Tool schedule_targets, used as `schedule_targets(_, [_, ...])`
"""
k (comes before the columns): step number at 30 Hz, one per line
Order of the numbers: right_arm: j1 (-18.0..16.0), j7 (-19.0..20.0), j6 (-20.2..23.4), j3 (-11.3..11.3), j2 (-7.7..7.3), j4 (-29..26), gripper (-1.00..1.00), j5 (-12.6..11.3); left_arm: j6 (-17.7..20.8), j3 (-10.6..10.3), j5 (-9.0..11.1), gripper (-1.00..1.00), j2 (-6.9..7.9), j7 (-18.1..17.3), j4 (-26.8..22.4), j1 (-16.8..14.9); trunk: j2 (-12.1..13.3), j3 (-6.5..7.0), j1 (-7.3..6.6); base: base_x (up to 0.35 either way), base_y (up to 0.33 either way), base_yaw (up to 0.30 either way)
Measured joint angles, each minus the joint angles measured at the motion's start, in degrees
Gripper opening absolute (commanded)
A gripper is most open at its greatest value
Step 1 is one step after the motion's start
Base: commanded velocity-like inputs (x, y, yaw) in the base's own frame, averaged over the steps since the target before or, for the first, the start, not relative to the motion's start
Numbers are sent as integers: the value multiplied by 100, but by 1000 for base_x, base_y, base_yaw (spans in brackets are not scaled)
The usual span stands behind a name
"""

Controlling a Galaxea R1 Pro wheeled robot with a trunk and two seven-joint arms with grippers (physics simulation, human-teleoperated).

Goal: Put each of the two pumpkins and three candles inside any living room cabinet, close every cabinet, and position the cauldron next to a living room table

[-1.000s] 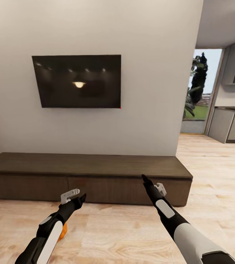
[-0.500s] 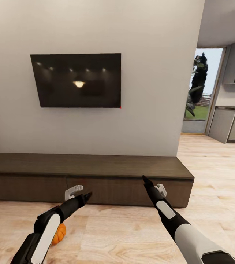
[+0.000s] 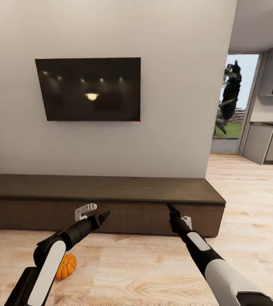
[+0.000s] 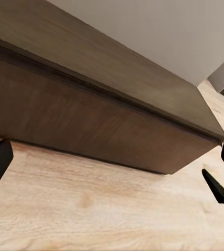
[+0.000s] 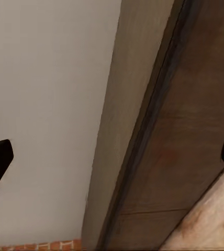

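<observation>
- Against the grey wall: long low dark-brown wood cabinet (image 3: pixel 102 199), drawers closed.
- Black left gripper (image 3: pixel 101 217) and right gripper (image 3: pixel 170 208) near its front, fingers apart, empty.
- Small orange ribbed pumpkin (image 3: pixel 66 266) on floor, beside left arm.

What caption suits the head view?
Both open grippers, left and right, face the closed dark-brown wood cabinet; orange ribbed pumpkin on floor.

A home living room — wall-mounted television (image 3: pixel 88 89) above a low cabinet (image 3: pixel 102 204), wood floor (image 3: pixel 153 267).
</observation>
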Motion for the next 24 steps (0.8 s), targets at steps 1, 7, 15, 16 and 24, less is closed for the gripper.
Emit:
schedule_targets(1, [0,35,106,-39,-9,0,100,-76,9,4,7,100,9,0,13,1,-40,-18,22,0,0,0])
schedule_targets(7, [0,516,207,-69,-211,-17,100,-137,17,34,10,100,85,0,113,6,-281,-126,154,0,0,0])
schedule_targets(15, [0,881,196,-52,-415,0,100,-100,18,37,17,100,85,0,176,8,-292,-303,175,0,0,0])
schedule_targets(16, [0,888,194,-51,-418,-4,100,-99,18,37,17,100,84,0,176,8,-294,-325,178,0,0,0])
schedule_targets(24, [0,896,184,-44,-426,-1,100,-99,21,37,3,100,91,0,172,52,-304,-502,199,0,0,0])
